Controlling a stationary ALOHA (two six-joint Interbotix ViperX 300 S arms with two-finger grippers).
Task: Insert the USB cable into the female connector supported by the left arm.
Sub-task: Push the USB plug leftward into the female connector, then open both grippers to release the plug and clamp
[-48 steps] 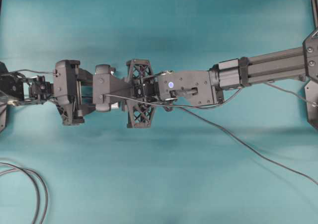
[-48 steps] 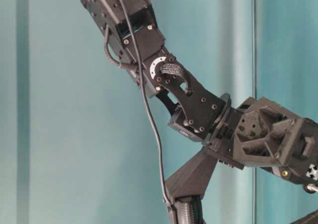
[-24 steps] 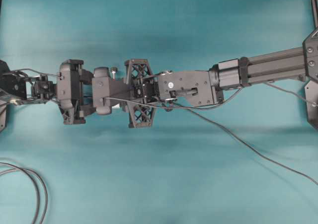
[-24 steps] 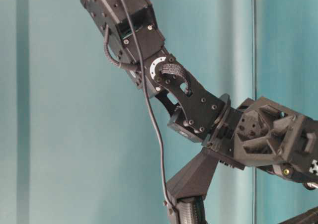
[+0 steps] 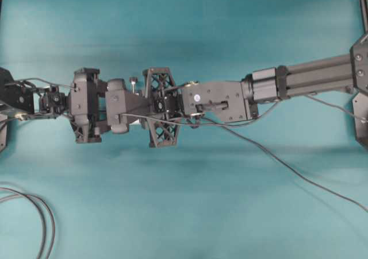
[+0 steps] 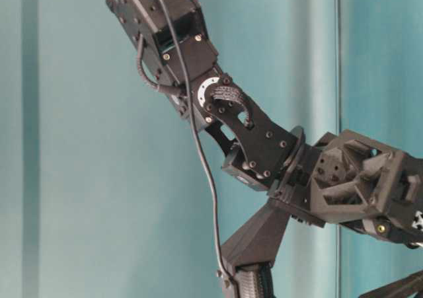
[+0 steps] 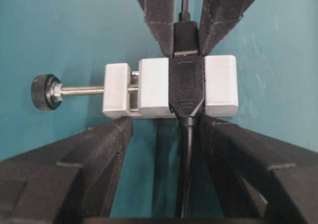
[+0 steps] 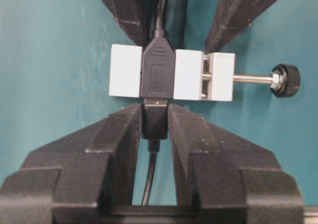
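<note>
In the left wrist view the female connector, a white block with a rod and black knob, sits across the tips of my left gripper, whose wide-set fingers grip it. The block's own dark cable runs back between them. My right gripper is shut on the black plug of the USB cable. The plug's tip sits in the connector's black socket, with almost no silver showing. Overhead, both grippers meet mid-table, the knob peeks out, and the USB cable trails right.
Looped dark cables lie at the front left on the teal cloth. The right arm's long ribbed boom reaches in from the right edge. In the table-level view the two wrists overlap.
The left arm has slid to the right toward the right gripper, and the block's knob has come into sight overhead. The right gripper has stayed almost in place, still gripping the plug.
</note>
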